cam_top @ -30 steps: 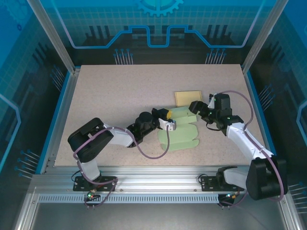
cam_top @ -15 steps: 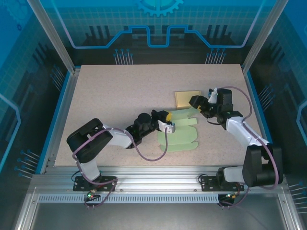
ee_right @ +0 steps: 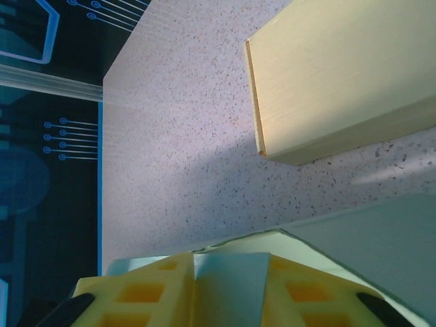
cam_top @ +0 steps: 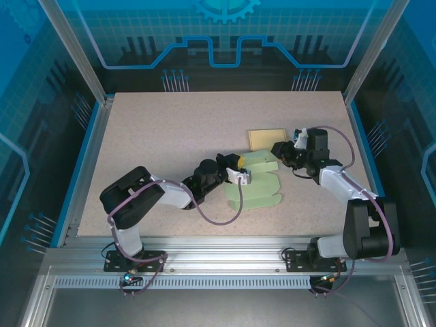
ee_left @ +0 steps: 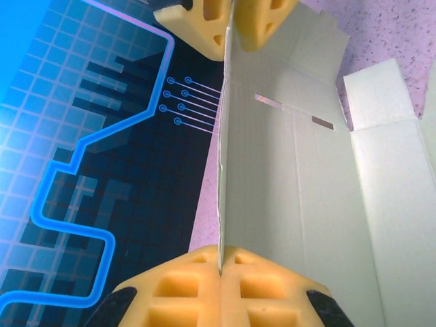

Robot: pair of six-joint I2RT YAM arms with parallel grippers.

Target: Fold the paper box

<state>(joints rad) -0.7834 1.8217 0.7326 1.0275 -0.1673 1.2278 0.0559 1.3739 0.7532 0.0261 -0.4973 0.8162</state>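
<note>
Top external view: the speckled tabletop (cam_top: 157, 136) is carrying everything, and the paper box (cam_top: 262, 194), a pale green sheet that is mostly flat and unfolded, is lying toward 4 o'clock from the tabletop's middle. A smaller pale yellow box (cam_top: 266, 138) is sitting just beyond the sheet at its 12 o'clock side, apart from it.

I am reaching my left arm low across the surface, and my left end effector (cam_top: 240, 176) is clamping the sheet's 9 o'clock edge. In the left wrist view its yellow foam pads are pressing together on the card's thin edge, and that panel is standing upright between them.

My right end effector (cam_top: 281, 151) is sitting at the sheet's 1 o'clock corner, narrow, with a green flap lying in the gap between the pads. I cannot tell whether the pads are pressing on the flap.
</note>
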